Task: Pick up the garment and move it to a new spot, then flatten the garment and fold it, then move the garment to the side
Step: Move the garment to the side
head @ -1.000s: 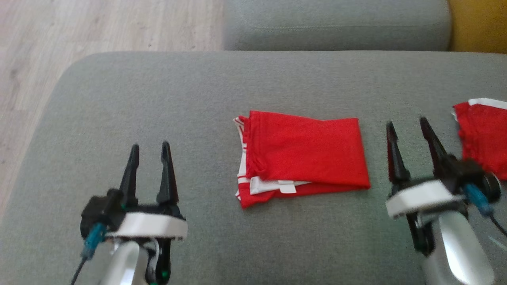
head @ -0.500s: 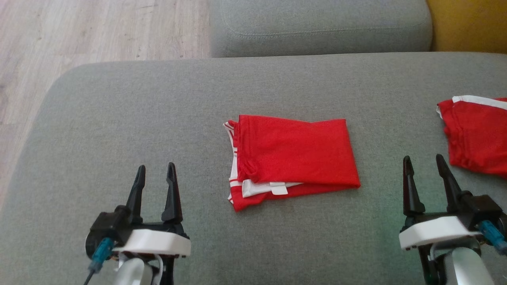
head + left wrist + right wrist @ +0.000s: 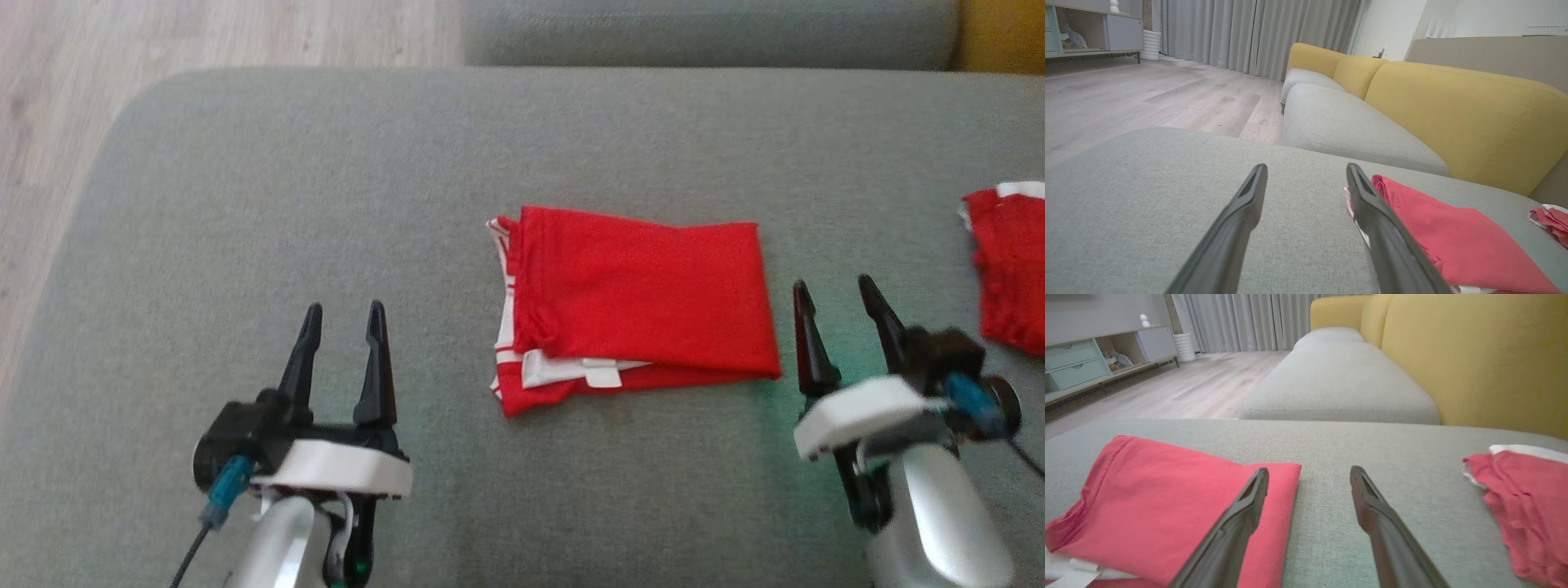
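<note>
While the left gripper [image 3: 344,307] and right gripper [image 3: 833,282] hover, jaws wide and empty, the folded red-and-white fabric garment [image 3: 645,294] lies between them on a grey sofa cushion [image 3: 326,180].

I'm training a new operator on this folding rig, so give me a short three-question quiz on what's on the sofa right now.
1. True or false: the left end effector is shut on the folded red garment.
2. In the head view, what lies at the right edge of the grey sofa cushion? A) a second red garment B) a blue towel C) a white mug
3. Fill in: the end effector nearer the folded red garment is the ____ one.
Key: 1 false, it is open and clear of the cloth. 2 A. 3 right: the right end effector sits just beside the garment's right edge.
</note>
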{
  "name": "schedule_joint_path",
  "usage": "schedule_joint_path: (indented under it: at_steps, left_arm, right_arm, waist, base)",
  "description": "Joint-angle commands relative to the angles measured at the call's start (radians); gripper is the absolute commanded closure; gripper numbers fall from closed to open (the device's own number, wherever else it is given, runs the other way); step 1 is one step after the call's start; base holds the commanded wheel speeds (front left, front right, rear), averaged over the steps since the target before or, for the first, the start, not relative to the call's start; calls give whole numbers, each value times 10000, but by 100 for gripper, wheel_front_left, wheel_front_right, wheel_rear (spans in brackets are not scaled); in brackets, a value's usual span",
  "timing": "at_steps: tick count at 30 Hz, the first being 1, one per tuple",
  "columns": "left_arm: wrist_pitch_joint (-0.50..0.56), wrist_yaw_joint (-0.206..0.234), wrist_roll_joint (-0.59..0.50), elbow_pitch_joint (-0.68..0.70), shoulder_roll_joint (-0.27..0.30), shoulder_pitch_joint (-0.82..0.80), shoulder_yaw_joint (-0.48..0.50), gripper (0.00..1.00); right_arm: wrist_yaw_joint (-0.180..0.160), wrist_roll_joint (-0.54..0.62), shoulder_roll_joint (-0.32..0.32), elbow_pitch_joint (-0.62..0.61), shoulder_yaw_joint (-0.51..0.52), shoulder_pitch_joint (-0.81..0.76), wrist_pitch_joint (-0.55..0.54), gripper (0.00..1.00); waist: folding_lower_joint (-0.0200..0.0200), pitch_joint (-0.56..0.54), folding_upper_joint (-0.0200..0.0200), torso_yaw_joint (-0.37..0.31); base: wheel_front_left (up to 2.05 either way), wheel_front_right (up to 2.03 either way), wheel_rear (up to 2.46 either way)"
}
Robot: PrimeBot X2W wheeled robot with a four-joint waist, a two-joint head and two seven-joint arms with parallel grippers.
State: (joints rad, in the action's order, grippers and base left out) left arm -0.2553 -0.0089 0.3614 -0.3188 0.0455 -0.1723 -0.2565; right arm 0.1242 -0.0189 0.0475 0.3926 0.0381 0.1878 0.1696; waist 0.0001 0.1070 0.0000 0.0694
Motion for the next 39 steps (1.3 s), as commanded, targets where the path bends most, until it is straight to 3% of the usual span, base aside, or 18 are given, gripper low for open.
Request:
schedule_joint_path:
  at_steps: [1, 7, 15, 16, 17, 18, 24, 30, 34, 39]
  left_arm:
    - [-65, 46, 71, 276, 47, -541, 223, 0]
    - [-65, 59, 140, 214, 47, -871, 22, 0]
    - [-65, 53, 150, 105, 47, -1014, 11, 0]
    - [-65, 58, 152, 90, 47, -1017, 17, 0]
    - [-65, 69, 155, 79, 47, -1015, 25, 0]
    - [-65, 79, 156, 65, 47, -1009, 30, 0]
    - [-65, 69, 161, 45, 47, -929, -8, 0]
    - [-65, 82, 198, 93, 47, -792, -57, 0]
    - [-65, 80, 157, 75, 47, -747, -72, 0]
    - [-65, 138, 180, 175, 47, -767, -85, 0]
  right_arm:
    - [65, -128, 28, 78, -302, 737, -258, 0]
    - [65, -622, 28, 2144, -337, 1984, -1184, 0]
    - [65, -751, 28, 4341, -875, 2793, -1450, 0]
    - [65, -783, 28, 4550, -990, 2852, -1424, 20]
    - [65, -788, 28, 4728, -1080, 2911, -1369, 78]
    - [65, -763, 28, 4879, -1151, 2960, -1283, 100]
    - [65, -68, 28, 5263, -1341, 3273, -447, 100]
    - [65, 1390, 96, 4994, -1614, 3436, 38, 100]
    - [65, 2049, 822, 4506, -2307, 3587, -120, 100]
    - [65, 1862, 2180, 3815, -2812, 3779, -550, 100]
  waist:
    - [-1, 381, 0, 289]
    - [-1, 879, 0, 731]
    - [-1, 985, 0, 995]
    - [-1, 963, 0, 997]
    - [-1, 938, 0, 989]
    - [-1, 897, 0, 968]
    - [-1, 533, 0, 649]
    - [-1, 91, 0, -6]
    - [-1, -146, 0, -545]
    - [-1, -24, 0, -1045]
  base:
    - [0, 0, 0]
    - [0, 0, 0]
    - [0, 0, 0]
    - [0, 0, 0]
    - [0, 0, 0]
    - [0, 0, 0]
    - [0, 0, 0]
    - [0, 0, 0]
    - [0, 0, 0]
    - [0, 0, 0]
